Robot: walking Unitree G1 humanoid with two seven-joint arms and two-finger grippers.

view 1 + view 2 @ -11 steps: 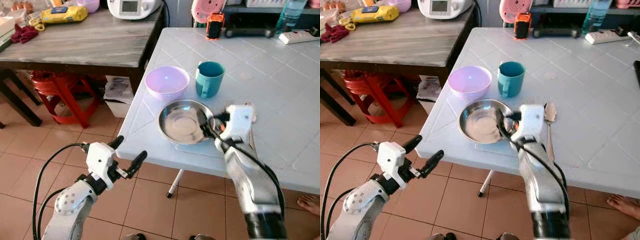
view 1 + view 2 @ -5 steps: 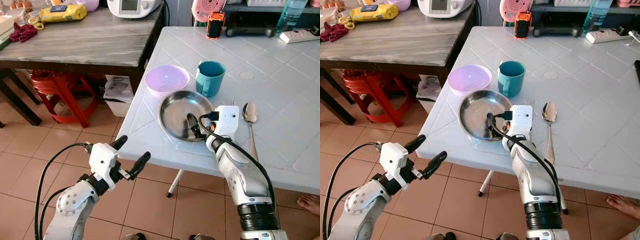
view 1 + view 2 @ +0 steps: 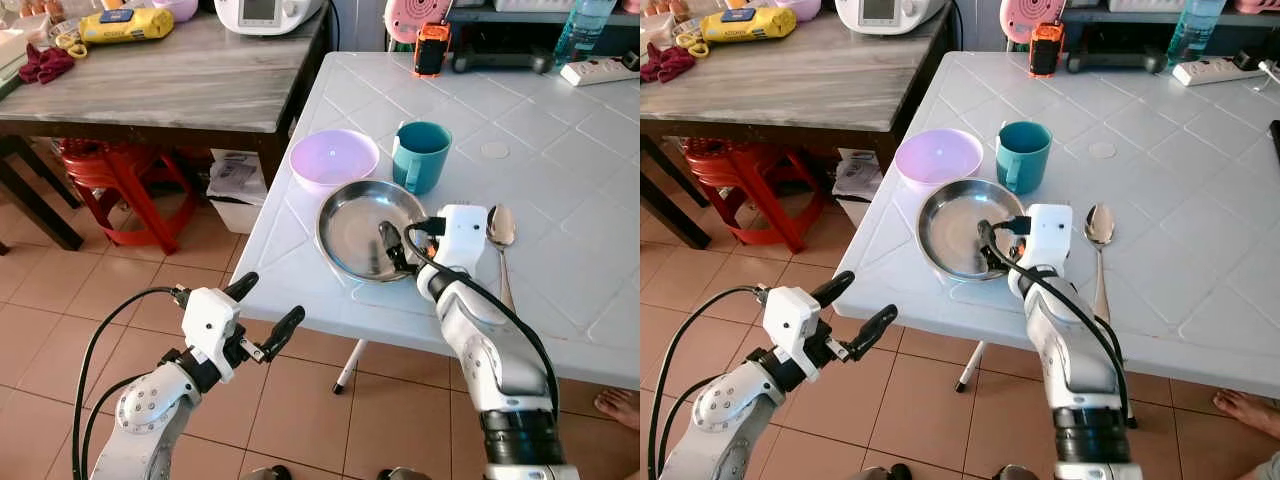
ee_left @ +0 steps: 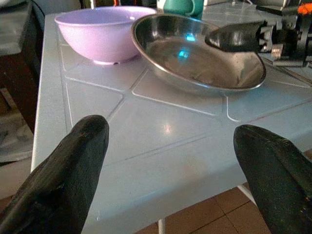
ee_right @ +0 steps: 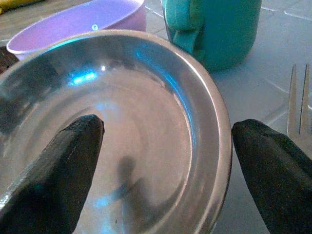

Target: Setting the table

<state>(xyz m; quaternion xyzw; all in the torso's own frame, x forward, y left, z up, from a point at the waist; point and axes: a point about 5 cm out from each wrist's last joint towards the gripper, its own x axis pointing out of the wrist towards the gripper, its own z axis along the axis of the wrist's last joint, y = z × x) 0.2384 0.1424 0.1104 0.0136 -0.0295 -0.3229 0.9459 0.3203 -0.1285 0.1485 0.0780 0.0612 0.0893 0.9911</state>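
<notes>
right gripper (image 5: 165, 146) sits at the near right rim of the steel plate (image 3: 362, 225) on the white tiled surface (image 3: 560, 180), its two black fingers spread apart. in the right wrist view one finger (image 5: 58, 161) reaches over the inside of the plate while the other (image 5: 278, 170) lies outside the rim, so the rim runs between them; neither finger can be seen pressing on the metal. the silver right arm rises from below the surface edge up to the plate.

left gripper (image 3: 268, 312) hangs higher than the surface and in front of its edge, over the tiled floor (image 3: 60, 300), with its fingers (image 4: 68, 165) wide apart and nothing between them. its wrist view looks across the near corner of the surface toward the plate.

the plate lies tilted near the front left corner of the surface. just behind it to the left stands a lilac bowl (image 3: 334, 159), very close to the plate's rim, and just behind it to the right stands a teal mug (image 3: 419, 155), upright, handle toward the plate. a spoon (image 3: 500, 240) lies to the right of the plate, beside the right wrist, bowl end away from the robot. in the right wrist view fork tines (image 5: 300, 102) show beyond the outer finger, on the surface near the mug.

farther back on the surface are an orange and black device (image 3: 431, 48) and a white power strip (image 3: 600, 70). to the left stands a grey wooden table (image 3: 170, 85) with a yellow object (image 3: 125, 25) on it and a red stool (image 3: 120, 185) beneath.
</notes>
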